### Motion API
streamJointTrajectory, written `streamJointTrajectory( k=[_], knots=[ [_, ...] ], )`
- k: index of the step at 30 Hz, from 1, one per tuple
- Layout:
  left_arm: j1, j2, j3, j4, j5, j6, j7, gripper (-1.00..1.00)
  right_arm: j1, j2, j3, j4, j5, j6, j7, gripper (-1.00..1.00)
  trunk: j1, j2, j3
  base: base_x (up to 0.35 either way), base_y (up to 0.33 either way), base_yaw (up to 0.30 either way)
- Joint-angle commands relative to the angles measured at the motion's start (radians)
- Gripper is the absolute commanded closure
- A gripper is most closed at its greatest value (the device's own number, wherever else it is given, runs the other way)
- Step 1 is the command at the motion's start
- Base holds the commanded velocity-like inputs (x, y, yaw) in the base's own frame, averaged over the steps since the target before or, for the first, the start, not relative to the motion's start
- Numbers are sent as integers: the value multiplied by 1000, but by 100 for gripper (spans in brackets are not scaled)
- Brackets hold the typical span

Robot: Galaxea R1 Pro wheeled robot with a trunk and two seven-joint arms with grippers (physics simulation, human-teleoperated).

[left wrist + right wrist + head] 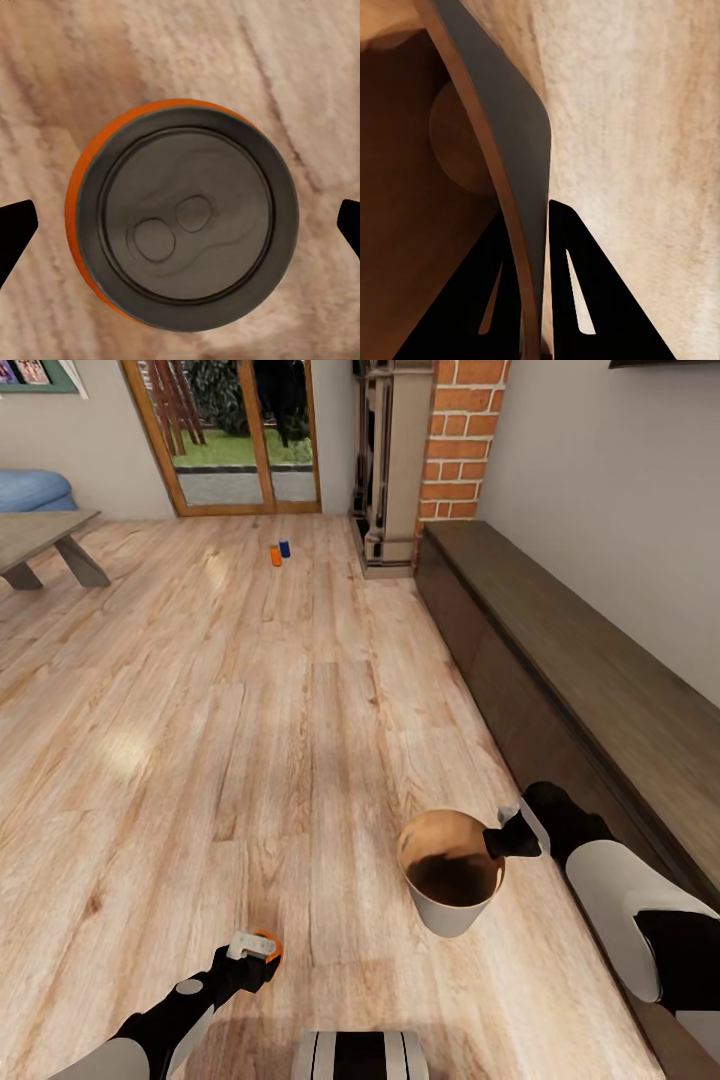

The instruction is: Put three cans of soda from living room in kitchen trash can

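Note:
An orange can of soda [184,217] stands upright on the wood floor, seen from above with its silvery top. My left gripper [180,232] is open right above it, its dark fingertips [15,229] apart from the can on either side. The head view shows this gripper [255,945] over the can [274,952] at the near left. My right gripper [500,840] is shut on the rim of the tash can [450,905], a pale bucket with a coppery inside; its wall [502,142] sits between the fingers [577,300]. Far off, an orange can [275,556] and a blue can [285,548] stand together.
A long dark low cabinet [580,680] runs along the right wall, close to my right arm. A brick fireplace [460,440] and glass doors [240,430] stand at the far end. A low table [45,535] and a blue sofa [30,490] are at the far left.

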Motion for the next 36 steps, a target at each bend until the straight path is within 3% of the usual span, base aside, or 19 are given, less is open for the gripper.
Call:
streamJointTrajectory(
  k=[1,2,15,36],
  knots=[
    [0,0,-1,0,0,0,0,-100,11,12,-11,-5,7,0,4,100,1,0,0,0,0,0],
    [0,0,-1,0,0,-1,0,100,11,13,-10,-5,7,0,4,100,1,0,-1,0,0,0],
    [0,0,0,-1,2,-3,2,100,12,13,-9,-6,8,0,4,100,1,0,-1,0,0,0],
    [0,0,0,-1,1,-1,0,100,12,13,-11,-3,8,0,5,100,-9,5,81,0,0,0]
  ],
)
